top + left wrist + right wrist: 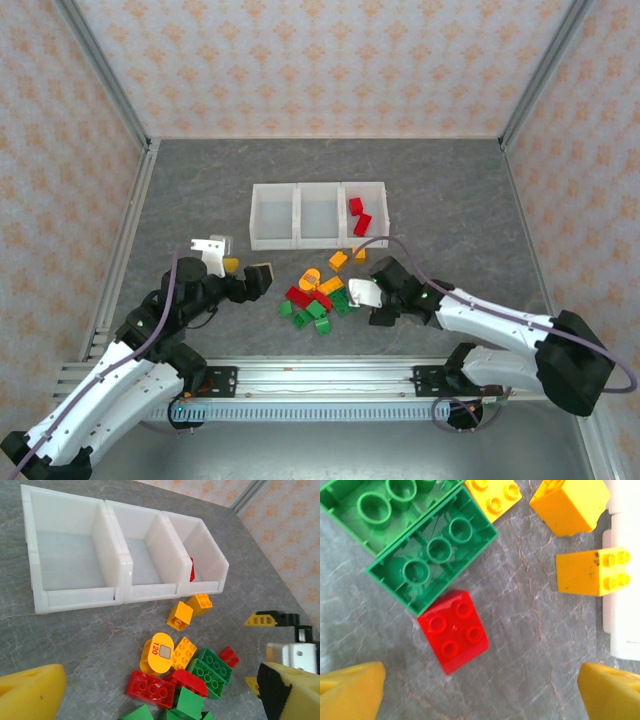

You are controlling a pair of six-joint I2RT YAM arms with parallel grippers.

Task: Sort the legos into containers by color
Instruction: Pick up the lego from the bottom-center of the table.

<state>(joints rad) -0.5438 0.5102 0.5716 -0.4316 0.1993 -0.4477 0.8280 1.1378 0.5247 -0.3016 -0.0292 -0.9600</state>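
hovered with right gripper (480, 695) wide open over small red lego (452, 630), lower centre of wrist frame. seemed best to descend straight, pads clear of green lego (432, 555) just beside its upper edge, then carry to right-end container (365, 186), upper centre of top frame.

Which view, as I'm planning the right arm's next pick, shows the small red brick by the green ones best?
Right wrist: red brick lies whole, studs up, close. Left wrist shows its edge behind green bricks; top external, too small to tell.
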